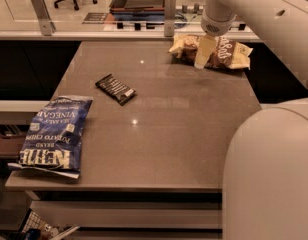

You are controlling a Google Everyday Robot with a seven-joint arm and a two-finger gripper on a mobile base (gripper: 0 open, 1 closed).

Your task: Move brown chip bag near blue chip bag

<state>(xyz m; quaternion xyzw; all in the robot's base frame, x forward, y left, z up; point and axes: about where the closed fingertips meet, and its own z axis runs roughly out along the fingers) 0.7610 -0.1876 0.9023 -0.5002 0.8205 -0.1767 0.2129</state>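
Note:
The brown chip bag [224, 54] lies crinkled at the table's far right corner, dark brown in the middle with pale yellow ends. My gripper [204, 53] comes down from the white arm onto the middle of this bag and covers part of it. The blue chip bag [56, 134] lies flat at the table's near left corner, its white edge just short of the front. The two bags are far apart, at opposite corners of the table.
A small flat black snack packet [115, 88] lies on the brown table [169, 129] left of centre. My white arm body [271, 169] fills the near right. A glass partition with metal posts [169, 6] runs behind the table's far edge.

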